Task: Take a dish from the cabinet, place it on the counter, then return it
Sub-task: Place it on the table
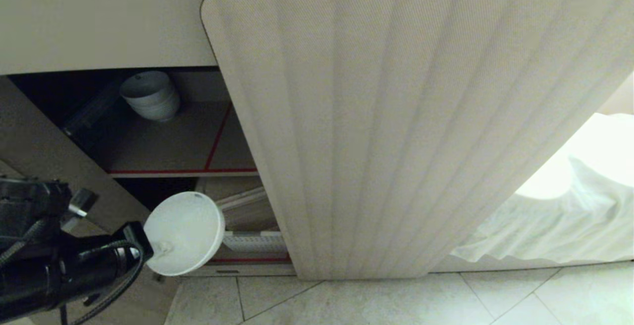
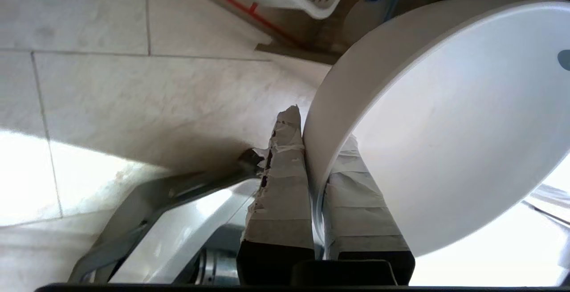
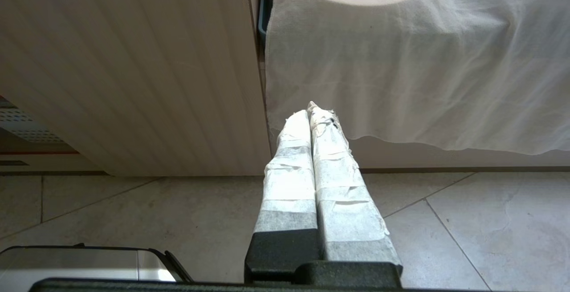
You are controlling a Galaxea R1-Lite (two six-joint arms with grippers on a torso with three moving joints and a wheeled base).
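Observation:
My left gripper is shut on the rim of the dish, a small white bowl, with one taped finger inside it and the other outside. The bowl hangs tipped on edge, in front of the lower compartment of the open cabinet, below the red-edged shelf. A tiny dark speck shows inside it. My right gripper is shut and empty, low over the floor tiles before the closed door. It does not show in the head view. The counter is out of view.
A stack of white bowls stands at the back of the upper shelf. A white perforated basket lies in the lower compartment. The closed ribbed door fills the middle, the open door stands left, and a white cloth hangs right.

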